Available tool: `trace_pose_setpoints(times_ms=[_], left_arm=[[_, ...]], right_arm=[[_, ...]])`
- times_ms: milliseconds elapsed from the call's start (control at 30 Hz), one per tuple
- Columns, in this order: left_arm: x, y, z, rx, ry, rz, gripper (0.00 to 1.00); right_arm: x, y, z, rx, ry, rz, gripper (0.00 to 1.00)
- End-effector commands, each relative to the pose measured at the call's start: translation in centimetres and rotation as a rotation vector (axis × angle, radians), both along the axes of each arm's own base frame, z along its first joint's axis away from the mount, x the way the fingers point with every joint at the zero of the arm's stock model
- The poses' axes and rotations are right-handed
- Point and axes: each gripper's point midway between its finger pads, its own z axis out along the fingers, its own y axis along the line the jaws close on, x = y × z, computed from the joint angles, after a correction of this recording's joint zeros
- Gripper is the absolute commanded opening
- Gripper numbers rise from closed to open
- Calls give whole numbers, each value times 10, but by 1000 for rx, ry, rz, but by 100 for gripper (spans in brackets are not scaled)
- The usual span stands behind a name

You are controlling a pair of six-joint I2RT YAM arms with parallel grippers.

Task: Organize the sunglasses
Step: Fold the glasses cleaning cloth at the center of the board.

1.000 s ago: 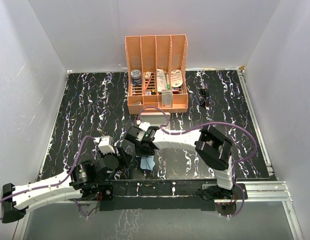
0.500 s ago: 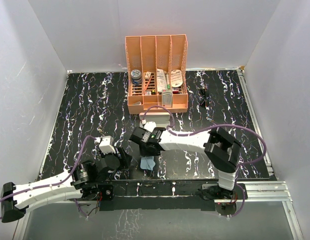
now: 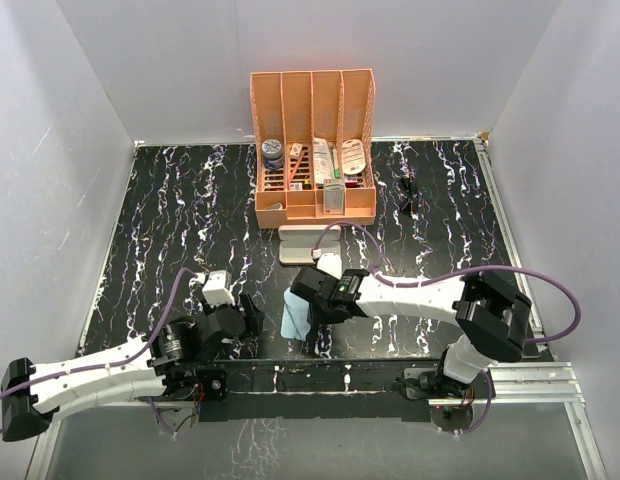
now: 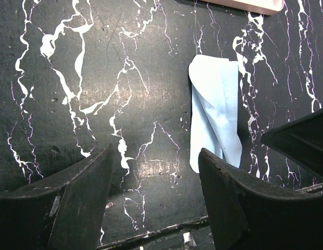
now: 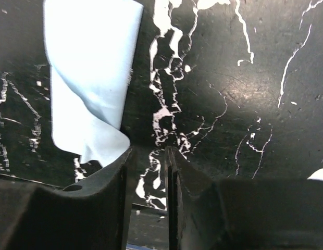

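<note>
The sunglasses (image 3: 408, 194), small and black, lie at the far right of the table beside the orange organizer. A pink case (image 3: 308, 243) lies in front of the organizer. A light blue cloth (image 3: 294, 318) (image 4: 216, 112) (image 5: 91, 78) lies folded on the table near the front edge. My right gripper (image 3: 313, 331) (image 5: 148, 151) hovers just right of the cloth, its jaws a narrow gap apart with only table between them. My left gripper (image 3: 248, 312) (image 4: 153, 156) stands open left of the cloth, holding nothing.
The orange organizer (image 3: 315, 205) with several upright slots and small items stands at the back centre. White walls close in the table on three sides. The table's front edge (image 5: 151, 208) runs just below both grippers. The pink case's edge (image 4: 250, 4) shows at the top of the left wrist view.
My right arm has swung right and toward the front edge, and its jaws have narrowed. The blue cloth now lies more spread out beside it. The left arm has barely moved.
</note>
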Motion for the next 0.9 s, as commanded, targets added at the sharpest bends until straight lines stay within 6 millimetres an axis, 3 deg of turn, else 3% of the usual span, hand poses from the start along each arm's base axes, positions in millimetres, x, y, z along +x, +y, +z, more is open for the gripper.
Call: trace_pose_setpoints(times_ms=[0,533,867], left_arm=[[4,-6,16,-8,-17,2,64],[4,-9,17,1,-5,-2,64],[5,-10,18,1,-8,-1,64]], right_arm=[[4,15,10,112,-52,18,25],[-4,37,6,276,-57,115,28],[-3,35,-2,267,-43,107,28]])
